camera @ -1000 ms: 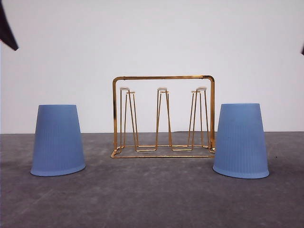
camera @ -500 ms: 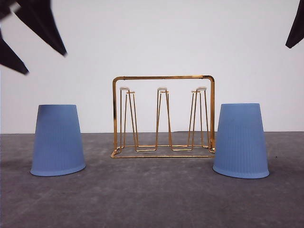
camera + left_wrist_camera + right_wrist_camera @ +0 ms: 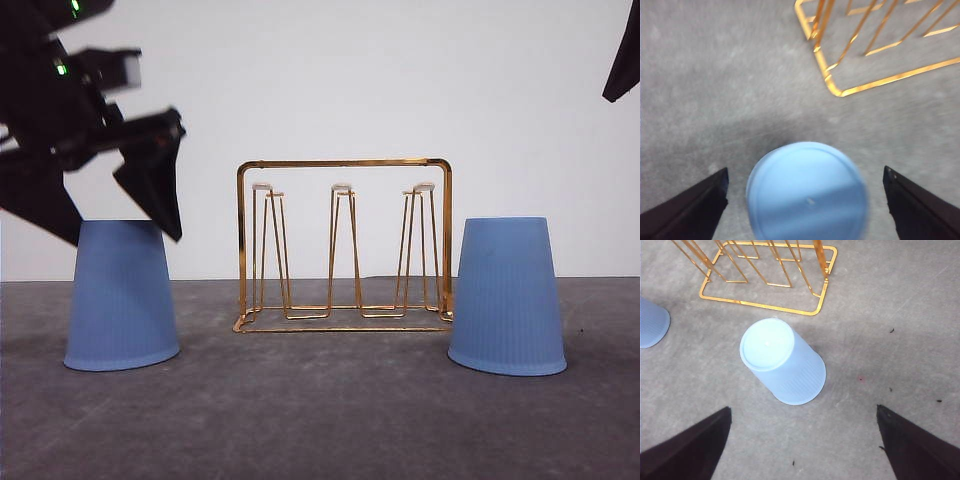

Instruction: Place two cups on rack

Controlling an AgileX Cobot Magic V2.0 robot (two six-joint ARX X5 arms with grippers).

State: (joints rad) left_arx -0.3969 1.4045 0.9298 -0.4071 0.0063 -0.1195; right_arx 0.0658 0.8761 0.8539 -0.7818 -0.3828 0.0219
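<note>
Grey tabletop (image 3: 320, 420), white wall behind. Rack (image 3: 343, 245) standing mid-table; I'm seeing both cups upside down flanking it, left cup (image 3: 122, 296), right cup (image 3: 507, 297). Left gripper (image 3: 105, 215) hanging spread wide over left cup. Right gripper (image 3: 802, 440) gaping, holding nothing, above right cup.

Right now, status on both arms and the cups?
Left gripper open, jaws straddling left cup. Right gripper open above right cup. Rack empty, both cups upside down on table.

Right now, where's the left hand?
In the front view the left hand is at the far left, open, straddling the top of the left cup, which stands upside down left of the rack.
</note>
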